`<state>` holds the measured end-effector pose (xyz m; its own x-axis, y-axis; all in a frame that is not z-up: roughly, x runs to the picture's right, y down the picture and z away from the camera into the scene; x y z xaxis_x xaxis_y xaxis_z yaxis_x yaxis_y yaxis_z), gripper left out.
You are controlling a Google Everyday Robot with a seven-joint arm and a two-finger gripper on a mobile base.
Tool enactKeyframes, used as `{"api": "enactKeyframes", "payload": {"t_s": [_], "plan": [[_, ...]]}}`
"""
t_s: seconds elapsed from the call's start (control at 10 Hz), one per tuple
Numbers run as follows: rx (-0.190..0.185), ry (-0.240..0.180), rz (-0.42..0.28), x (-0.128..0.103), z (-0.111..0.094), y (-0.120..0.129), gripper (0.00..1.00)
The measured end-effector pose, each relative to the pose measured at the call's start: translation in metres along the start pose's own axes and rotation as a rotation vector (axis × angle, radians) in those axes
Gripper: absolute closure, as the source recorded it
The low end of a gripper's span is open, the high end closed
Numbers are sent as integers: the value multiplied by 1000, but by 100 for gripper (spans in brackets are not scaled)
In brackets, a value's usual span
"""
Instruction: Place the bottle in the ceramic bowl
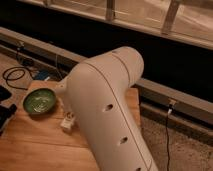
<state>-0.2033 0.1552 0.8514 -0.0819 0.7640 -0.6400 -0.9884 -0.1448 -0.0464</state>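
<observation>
The green glazed ceramic bowl sits on the left part of the wooden table and looks empty. My big white arm link fills the middle of the view and hides the wrist. Only the gripper's lower end shows as a small pale shape just right of the bowl, low over the table top. The whitish bottle cannot be told apart from this pale shape, so whether it is held there is unclear.
Black cables and a blue object lie on the floor behind the table at left. A dark object is at the left edge. A long rail and dark wall run across the back. A thin cable hangs at right.
</observation>
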Motion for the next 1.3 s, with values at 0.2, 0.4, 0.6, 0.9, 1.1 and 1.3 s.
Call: {"api": "enactKeyframes", "payload": {"t_s": [0.2, 0.4, 0.6, 0.9, 1.1, 1.3], "plan": [[-1, -6, -4, 1, -2, 1, 100], [-5, -13, 0, 1, -4, -2, 100], [-26, -27, 5, 0, -9, -2, 100], [-76, -91, 4, -12, -43, -6, 100], [-109, -158, -39, -21, -89, 1, 100], [-163, -226, -117, -37, -137, 11, 100]]}}
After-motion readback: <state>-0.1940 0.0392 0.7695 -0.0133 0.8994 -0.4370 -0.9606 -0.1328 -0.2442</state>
